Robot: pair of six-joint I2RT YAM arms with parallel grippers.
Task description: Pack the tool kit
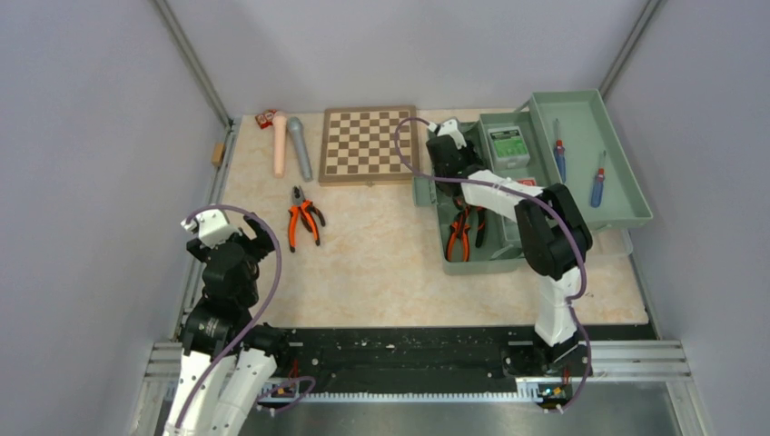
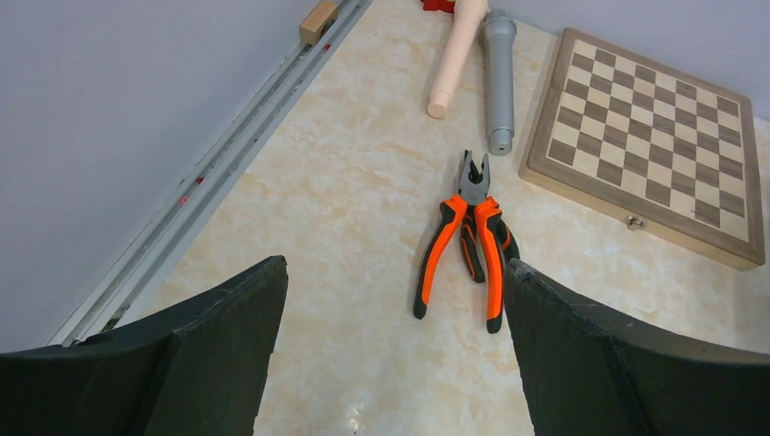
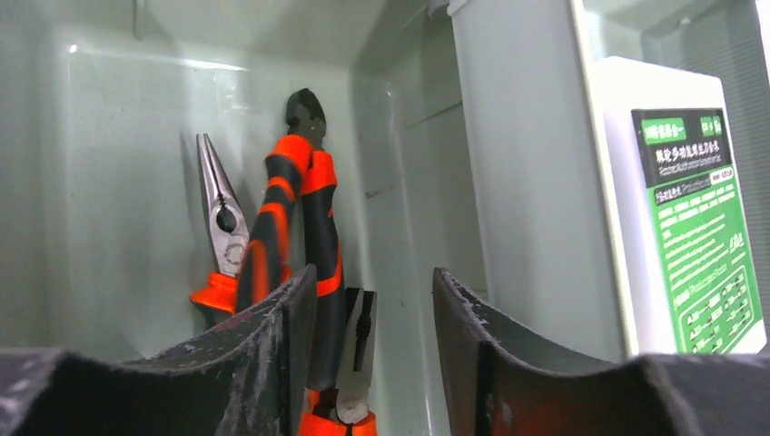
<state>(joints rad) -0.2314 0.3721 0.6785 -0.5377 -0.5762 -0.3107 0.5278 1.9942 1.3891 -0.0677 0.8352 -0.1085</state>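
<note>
Both pincers apart. On the left pincer (image 2: pixel 395 265), dark fingers (image 2: pixel 227 336) spread wide, clamped on nothing, high over the marbled table (image 2: pixel 345 182) at its left side. Just ahead of it, flat on the table: orange-handled pliers (image 2: pixel 468 241), black-striped grips, steel nose pointing away toward the grey cylinder (image 2: pixel 499 73). Close beside the grey one, a pink cylinder (image 2: pixel 454 59); to the right, a closed brown chessboard (image 2: pixel 649 136) with a small metal latch on its near edge.

On the right pincer (image 3: pixel 374 272), fingers parted by a moderate gap, gripping nothing, reaching down into the deep well of the sage-green toolbox (image 1: pixel 477 265) at the table's right side. Inside that well, leaning against the far wall: a second pair of orange-and-black pliers (image 3: pixel 304 209), needle-nose pliers (image 3: pixel 221 218) to their left, and another steel nose seen low through the gap between the fingers. On an upper tray just right of the well, a white box with a green label (image 3: pixel 690 227): a white-on-green heading, then rows of small white characters, too fine to read; brand not made out. In the outermost fold-out tray (image 1: pixel 581 113), two screwdrivers (image 1: pixel 560 159) lying apart, blue handles with red near the shaft. By the far left corner, a small red box (image 1: pixel 265 117), print too small to read.
</note>
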